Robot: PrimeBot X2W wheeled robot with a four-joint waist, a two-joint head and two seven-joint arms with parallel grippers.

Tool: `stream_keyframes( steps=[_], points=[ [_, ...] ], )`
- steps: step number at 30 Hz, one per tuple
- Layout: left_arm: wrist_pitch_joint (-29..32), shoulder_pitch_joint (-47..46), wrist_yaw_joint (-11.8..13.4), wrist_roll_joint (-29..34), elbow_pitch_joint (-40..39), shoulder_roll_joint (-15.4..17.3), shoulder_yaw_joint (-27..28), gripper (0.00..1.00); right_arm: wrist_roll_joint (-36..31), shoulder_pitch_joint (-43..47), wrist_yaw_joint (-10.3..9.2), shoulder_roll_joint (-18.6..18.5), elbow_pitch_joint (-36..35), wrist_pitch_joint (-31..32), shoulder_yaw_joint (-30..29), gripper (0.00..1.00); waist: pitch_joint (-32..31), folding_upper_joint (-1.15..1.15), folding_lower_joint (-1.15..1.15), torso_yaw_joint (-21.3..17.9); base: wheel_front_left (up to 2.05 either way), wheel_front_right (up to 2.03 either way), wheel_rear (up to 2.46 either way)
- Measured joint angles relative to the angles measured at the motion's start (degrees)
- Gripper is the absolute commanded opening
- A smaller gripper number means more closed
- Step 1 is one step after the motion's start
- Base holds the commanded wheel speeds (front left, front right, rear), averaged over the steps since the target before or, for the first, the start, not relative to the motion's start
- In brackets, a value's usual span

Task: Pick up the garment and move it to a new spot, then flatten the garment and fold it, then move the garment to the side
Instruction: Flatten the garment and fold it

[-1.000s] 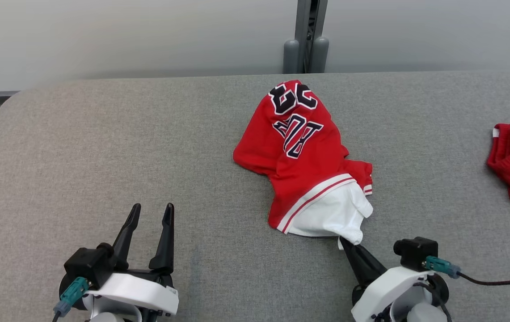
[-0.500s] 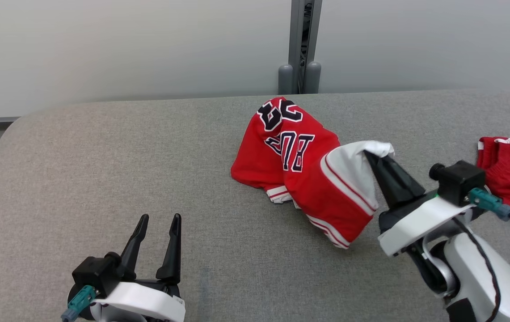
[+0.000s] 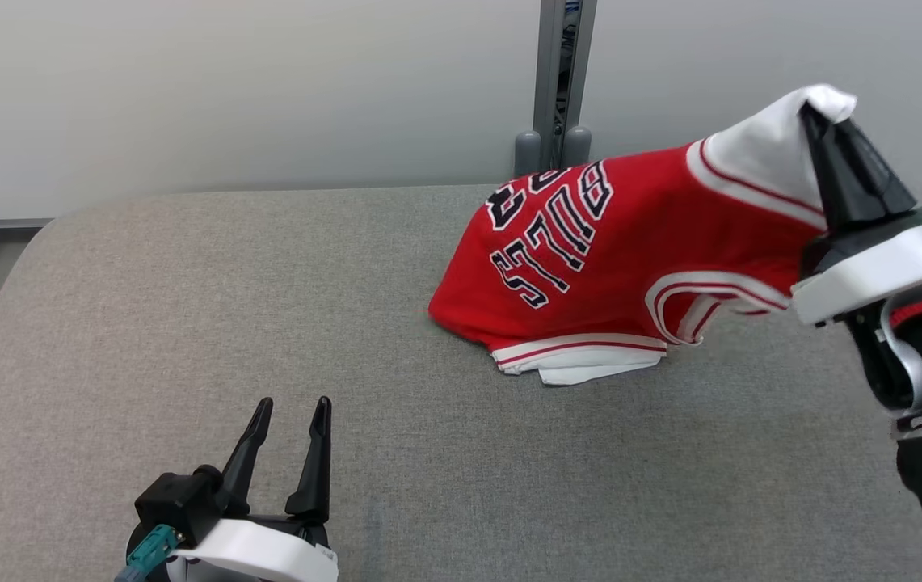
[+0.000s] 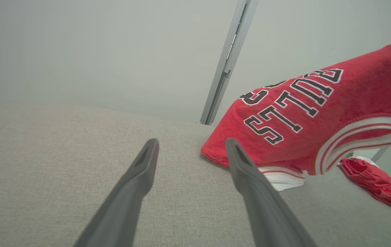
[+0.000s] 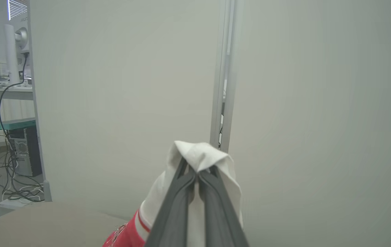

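Garment [image 3: 606, 242]: hangs much higher now, pinched tight by its white edge in right claw [image 3: 810, 113]. Touches surface [image 3: 226, 323] at low end only. Left claw [image 3: 292, 402]: wide open, empty. Looks ready to carry.

The garment [image 3: 614, 234] is bright red, with black block letters and numerals outlined in white. Its bands are white with thin red stripes, and one end is plain white. Under the garment the table [image 3: 267, 339] is a mottled grey weave. Behind the garment are a pale grey-green wall [image 3: 267, 81] and a mid-grey post [image 3: 562, 73]. Beside the garment, a second cloth [image 4: 377, 185] is red, seemingly white-edged. At the garment's white end, the right gripper [image 3: 810, 109] has black fingers on a white body.
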Motion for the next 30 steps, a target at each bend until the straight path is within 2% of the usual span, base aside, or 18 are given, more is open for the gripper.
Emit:
stream_keyframes(
  steps=[5,10,17,22,25,30],
  points=[
    [0.0,0.16,0.0,0.0,0.01,-0.02,-0.24,1.0,-3.38,-3.37,0.0,-0.31,-0.24,0.11,-1.86,0.0,-0.22,0.0,0.0,0.61,0.0,0.0,0.0],
    [0.0,0.65,0.0,-0.01,0.02,-0.02,-0.25,1.0,-2.79,-6.72,0.0,0.49,-1.49,1.03,2.24,0.0,-0.64,0.0,0.0,0.87,0.0,0.0,0.0],
    [0.0,1.01,0.2,-0.11,0.01,0.0,-0.78,1.0,4.92,-13.02,0.0,4.63,-4.38,1.22,10.15,0.0,-0.89,0.0,0.0,0.94,0.0,0.0,0.0],
    [0.0,1.0,0.24,-0.45,0.09,-0.02,-1.52,1.0,12.52,-17.45,0.0,7.31,-6.84,-1.05,12.76,0.0,-0.59,0.0,0.0,1.48,0.0,0.0,0.0],
    [0.0,0.99,0.25,-0.51,0.22,-0.01,-1.62,1.0,14.3,-18.66,0.0,6.89,-6.38,-2.34,11.47,0.0,-0.4,0.0,0.0,1.81,0.0,0.0,0.0],
    [0.0,0.94,0.33,-0.52,0.26,-0.02,-1.56,1.0,15.28,-17.49,0.0,3.92,1.25,-1.03,9.76,0.0,0.29,0.0,0.0,2.08,0.0,0.0,0.0]
  ],
)
